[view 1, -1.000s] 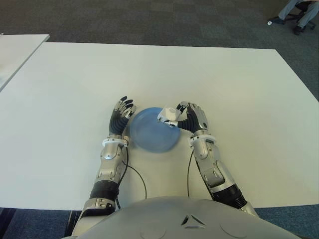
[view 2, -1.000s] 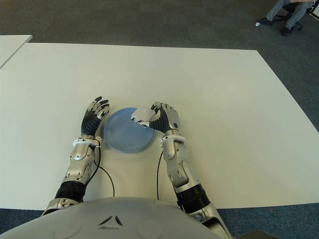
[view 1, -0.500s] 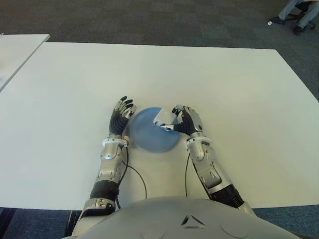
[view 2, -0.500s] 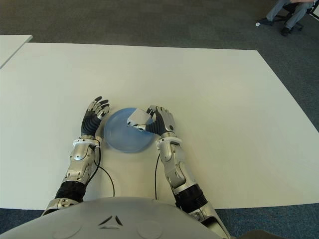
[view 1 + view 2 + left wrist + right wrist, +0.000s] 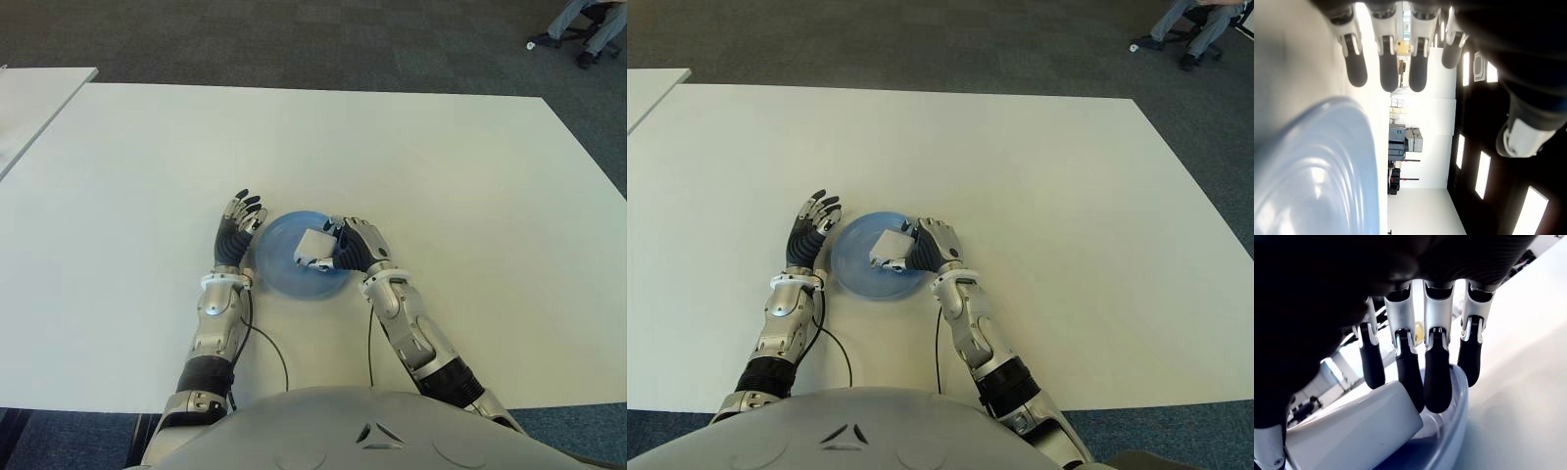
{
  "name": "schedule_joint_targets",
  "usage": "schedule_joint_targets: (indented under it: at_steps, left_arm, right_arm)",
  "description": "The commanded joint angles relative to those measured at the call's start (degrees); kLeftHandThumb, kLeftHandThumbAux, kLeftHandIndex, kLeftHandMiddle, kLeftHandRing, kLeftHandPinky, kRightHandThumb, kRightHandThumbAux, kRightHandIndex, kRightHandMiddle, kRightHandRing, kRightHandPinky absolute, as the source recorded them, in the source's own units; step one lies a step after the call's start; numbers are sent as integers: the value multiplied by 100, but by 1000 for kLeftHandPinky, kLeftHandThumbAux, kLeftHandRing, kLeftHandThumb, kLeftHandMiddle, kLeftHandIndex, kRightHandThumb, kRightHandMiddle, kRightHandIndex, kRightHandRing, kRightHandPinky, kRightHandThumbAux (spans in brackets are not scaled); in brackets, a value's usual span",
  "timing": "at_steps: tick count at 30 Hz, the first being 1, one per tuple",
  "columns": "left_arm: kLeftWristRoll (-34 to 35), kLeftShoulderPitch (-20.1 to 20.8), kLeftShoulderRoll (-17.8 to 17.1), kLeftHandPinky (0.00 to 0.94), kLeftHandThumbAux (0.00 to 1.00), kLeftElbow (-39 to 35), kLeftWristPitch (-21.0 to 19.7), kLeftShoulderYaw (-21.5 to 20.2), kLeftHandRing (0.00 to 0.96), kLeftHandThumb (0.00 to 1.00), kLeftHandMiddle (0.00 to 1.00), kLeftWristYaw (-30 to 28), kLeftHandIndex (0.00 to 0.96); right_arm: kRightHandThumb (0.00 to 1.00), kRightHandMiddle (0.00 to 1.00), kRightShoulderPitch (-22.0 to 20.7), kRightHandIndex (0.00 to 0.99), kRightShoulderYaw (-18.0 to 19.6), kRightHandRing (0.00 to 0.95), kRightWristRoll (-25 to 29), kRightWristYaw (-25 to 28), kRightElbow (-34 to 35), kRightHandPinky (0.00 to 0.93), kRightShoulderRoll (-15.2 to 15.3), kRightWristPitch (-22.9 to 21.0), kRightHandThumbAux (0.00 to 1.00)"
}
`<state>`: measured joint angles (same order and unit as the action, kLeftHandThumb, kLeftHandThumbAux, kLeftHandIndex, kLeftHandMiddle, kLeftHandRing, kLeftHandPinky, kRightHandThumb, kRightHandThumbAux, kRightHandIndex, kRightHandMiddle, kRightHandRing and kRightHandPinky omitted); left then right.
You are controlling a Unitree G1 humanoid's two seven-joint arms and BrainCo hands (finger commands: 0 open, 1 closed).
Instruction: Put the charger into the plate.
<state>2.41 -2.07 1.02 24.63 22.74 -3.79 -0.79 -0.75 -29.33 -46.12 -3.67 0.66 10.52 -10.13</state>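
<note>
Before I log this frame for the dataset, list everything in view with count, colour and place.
charger: one, white, over the plate, in the right hand's grasp.
plate: one, blue, on the table between the hands.
table: one, white, before the robot.
second table: one, white, far left.
carpet: grey, beyond the tables.
person's legs: far right corner, by a chair.
left hand: open, left of the plate.
right hand: at the plate's right edge, holding the charger.

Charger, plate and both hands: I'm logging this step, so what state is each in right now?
White block-shaped charger: held over the plate's inside.
Round blue plate: flat on the white table.
Right hand: shut on the charger.
Left hand: open, beside the plate's left edge.
</note>
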Motion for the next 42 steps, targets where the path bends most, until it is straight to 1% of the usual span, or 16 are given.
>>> schedule_joint_targets:
  at_steps: [1, 4, 7, 10, 16, 25, 34, 42]
  left_arm:
    - [7, -135, 30, 231, 569, 60, -167, -4, 228, 0, 228, 24, 137]
    - [-12, -143, 29, 226, 574, 45, -162, 0, 227, 0, 228, 38, 139]
    - [-13, -149, 26, 222, 576, 35, -157, 4, 225, 0, 227, 27, 139]
    - [-7, -153, 23, 218, 577, 27, -157, 7, 220, 0, 223, 13, 136]
    - [-10, -160, 29, 214, 574, 31, -159, 10, 217, 0, 221, 21, 136]
    - [1, -165, 35, 212, 578, 7, -203, 6, 216, 0, 221, 28, 138]
    - [-2, -173, 19, 215, 581, -7, -227, -6, 217, 0, 223, 27, 142]
    - [-8, -194, 8, 222, 572, -45, -235, 5, 221, 0, 226, 12, 137]
  right_arm:
    - [441, 81, -42, 34, -132, 72, -155, 229, 96, 60, 99, -8, 308]
    - [424, 26, -12, 11, -184, 23, -233, 264, 133, 19, 158, 34, 265]
    - [410, 8, 8, 3, -220, 7, -284, 250, 147, 6, 213, 101, 246]
    - [380, 2, 25, 1, -264, 2, -326, 273, 175, 1, 286, 168, 237]
    - [340, 0, 16, 0, -318, 0, -386, 553, 269, 0, 419, 184, 222]
    - [317, 0, 22, 0, -325, 0, -397, 699, 340, 0, 517, 253, 206]
    - [324, 0, 37, 0, -282, 0, -362, 589, 318, 0, 494, 395, 193]
    - [328, 0, 67, 0, -223, 0, -380, 393, 327, 0, 453, 466, 202]
